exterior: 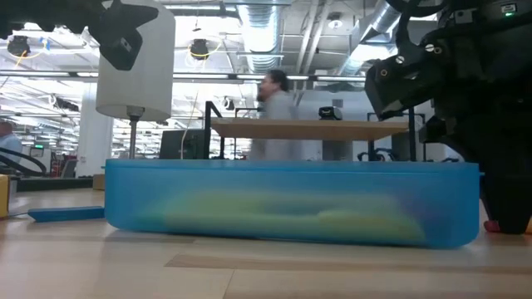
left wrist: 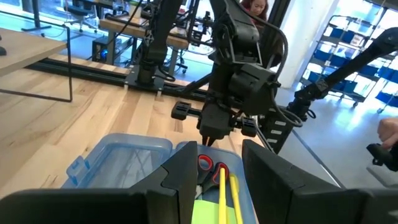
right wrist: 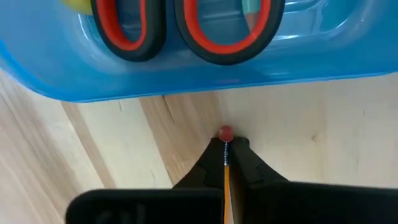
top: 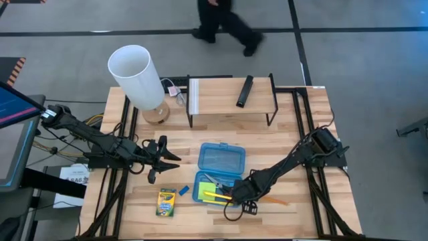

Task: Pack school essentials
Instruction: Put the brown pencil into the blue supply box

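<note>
The right gripper [right wrist: 229, 157] is closed on the orange pencil [right wrist: 225, 180] at its eraser end, on the table just beside the blue case [top: 215, 189]. Scissors [right wrist: 186, 28], sticky pad [top: 200, 191] and yellow sticks [top: 215, 196] lie in the case. The left gripper [top: 164, 158], part open and empty, hovers left of the case, above the crayon box [top: 166, 201]

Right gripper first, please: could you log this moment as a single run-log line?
right gripper: fingers shut on orange pencil | beside blue case | scissors in case | left gripper: open, waiting
</note>
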{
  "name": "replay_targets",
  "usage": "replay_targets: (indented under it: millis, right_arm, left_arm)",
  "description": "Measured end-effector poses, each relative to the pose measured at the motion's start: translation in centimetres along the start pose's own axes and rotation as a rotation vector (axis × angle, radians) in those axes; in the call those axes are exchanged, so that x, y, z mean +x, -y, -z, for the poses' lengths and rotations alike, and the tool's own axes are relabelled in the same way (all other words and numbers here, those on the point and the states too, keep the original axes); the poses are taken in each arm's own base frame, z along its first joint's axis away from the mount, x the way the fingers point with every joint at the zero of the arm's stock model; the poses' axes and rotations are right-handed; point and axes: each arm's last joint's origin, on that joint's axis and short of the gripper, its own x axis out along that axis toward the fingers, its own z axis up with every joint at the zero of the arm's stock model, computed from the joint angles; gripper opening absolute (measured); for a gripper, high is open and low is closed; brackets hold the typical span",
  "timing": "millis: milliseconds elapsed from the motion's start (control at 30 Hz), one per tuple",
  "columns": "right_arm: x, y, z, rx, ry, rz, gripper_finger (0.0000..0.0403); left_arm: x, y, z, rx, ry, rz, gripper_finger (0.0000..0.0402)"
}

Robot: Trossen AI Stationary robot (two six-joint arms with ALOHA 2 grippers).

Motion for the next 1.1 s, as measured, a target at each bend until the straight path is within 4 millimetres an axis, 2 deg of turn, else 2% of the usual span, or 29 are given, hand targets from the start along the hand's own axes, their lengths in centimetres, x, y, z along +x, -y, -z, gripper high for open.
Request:
replay_targets:
  millis: [333, 767, 933, 1100]
  right_arm:
    - [-2.3, -0.5, -0.3, -0.012, 0.017, 0.068, 0.0]
    - [-3.0, -0.2, -0.1, -0.018, -0.015, 0.129, 0.0001]
    - [-3.5, 0.7, 0.6, -0.049, -0.021, 0.217, 0.0032]
    - [-5.2, 3.5, 1.6, -0.015, 0.113, 0.145, 0.0048]
  left_arm:
    - [0.0, 0.0, 0.0, 0.0, 0.0, 0.001, 0.0114]
    - [0.0, 0.0, 0.0, -0.002, 0.003, 0.002, 0.0114]
    - [0.0, 0.0, 0.0, -0.003, 0.003, 0.002, 0.0114]
    - [0.0, 0.0, 0.0, -0.003, 0.003, 0.003, 0.0114]
